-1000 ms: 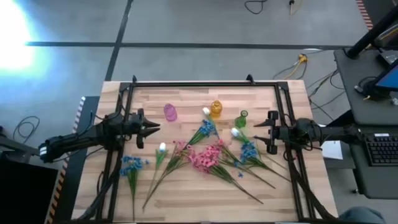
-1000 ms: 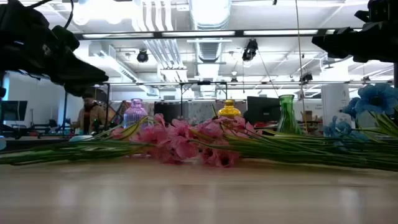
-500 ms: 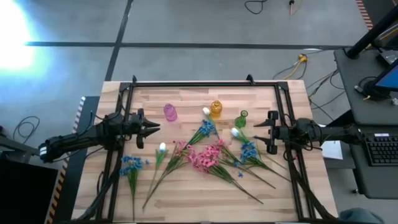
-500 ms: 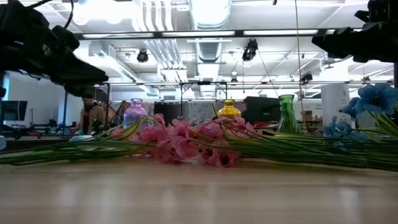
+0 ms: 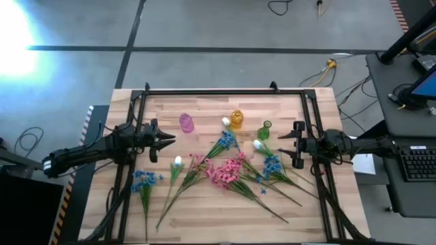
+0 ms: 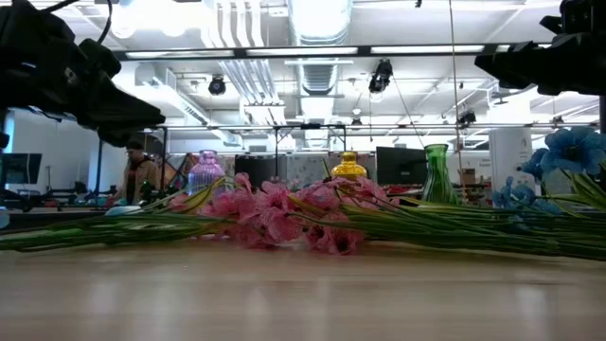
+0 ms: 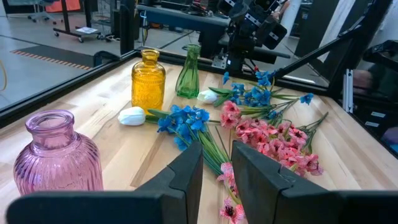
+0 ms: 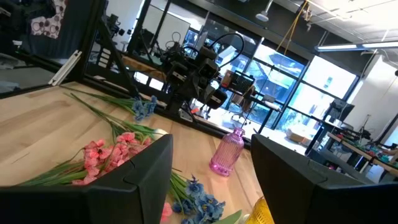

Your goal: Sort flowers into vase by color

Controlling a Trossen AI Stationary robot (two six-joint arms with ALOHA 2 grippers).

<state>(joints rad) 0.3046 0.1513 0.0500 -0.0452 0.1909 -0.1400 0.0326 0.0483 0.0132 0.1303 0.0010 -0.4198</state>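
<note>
Several flowers lie flat on the wooden table (image 5: 204, 218): pink blossoms (image 5: 228, 171) in the middle, blue ones near the left (image 5: 145, 180), at the centre (image 5: 225, 141) and at the right (image 5: 272, 165), and white buds (image 5: 178, 161) (image 5: 258, 145) (image 5: 225, 122). Behind them stand a pink vase (image 5: 186, 123), a yellow vase (image 5: 236, 119) and a green vase (image 5: 264, 131). My left gripper (image 5: 167, 139) hovers at the table's left, pointing level toward the middle, slightly open and empty (image 7: 217, 152). My right gripper (image 5: 286, 144) hovers at the right, open and empty (image 8: 211, 146).
A black frame (image 5: 204, 90) runs along the table's far edge and both sides. Bare wood lies along the near edge (image 6: 303, 294) and in the far corners. In the low view a person (image 6: 140, 172) stands in the room behind the table.
</note>
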